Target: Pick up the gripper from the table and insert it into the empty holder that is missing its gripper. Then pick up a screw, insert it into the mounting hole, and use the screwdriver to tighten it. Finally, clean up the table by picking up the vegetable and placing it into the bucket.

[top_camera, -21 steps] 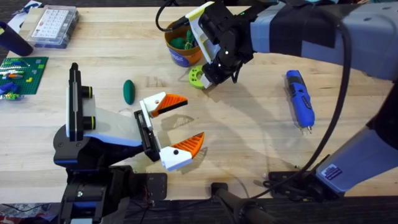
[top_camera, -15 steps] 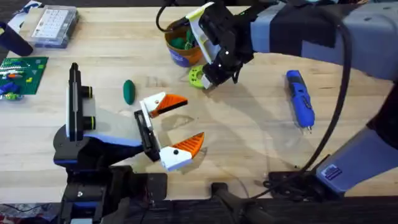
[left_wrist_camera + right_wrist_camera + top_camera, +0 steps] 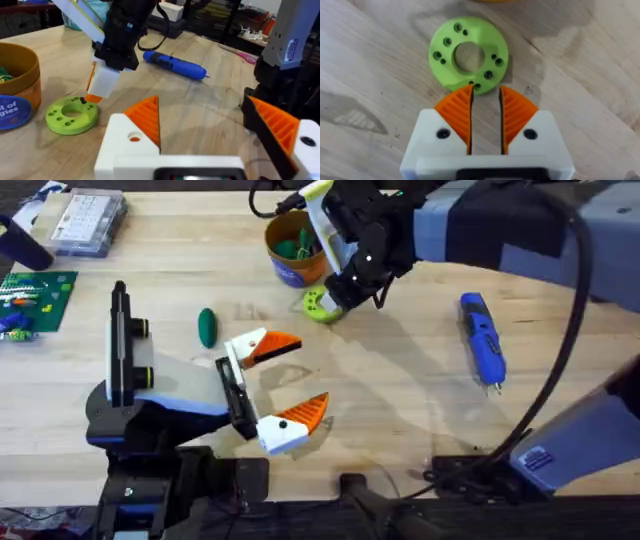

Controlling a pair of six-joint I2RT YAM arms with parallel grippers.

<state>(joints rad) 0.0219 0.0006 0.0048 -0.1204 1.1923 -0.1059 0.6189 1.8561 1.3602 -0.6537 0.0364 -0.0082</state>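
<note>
The gripper (image 3: 262, 346), a white finger piece with an orange tip, sits in the black holder (image 3: 234, 394) beside the like finger with a black dot (image 3: 293, 423). Its mounting hole (image 3: 134, 136) shows no screw head. These two fingers form my left gripper (image 3: 310, 372), which stands wide open. My right gripper (image 3: 334, 307) hovers at the edge of the lime-green ring (image 3: 468, 55), its fingers (image 3: 457, 112) a narrow gap apart with nothing between them. The dark green vegetable (image 3: 207, 327) lies left of the holder. The blue screwdriver (image 3: 482, 338) lies at the right. The bucket (image 3: 290, 272) stands behind the ring.
A clear parts box (image 3: 85, 220) and a green board (image 3: 35, 298) with small pieces sit at the far left. Cables (image 3: 460, 475) run along the front edge. Something green lies inside the bucket. Bare wood stretches between the holder and the screwdriver.
My right gripper has shifted slightly toward the bucket over the ring, and its arm looms larger. The left arm, vegetable and screwdriver have not moved.
</note>
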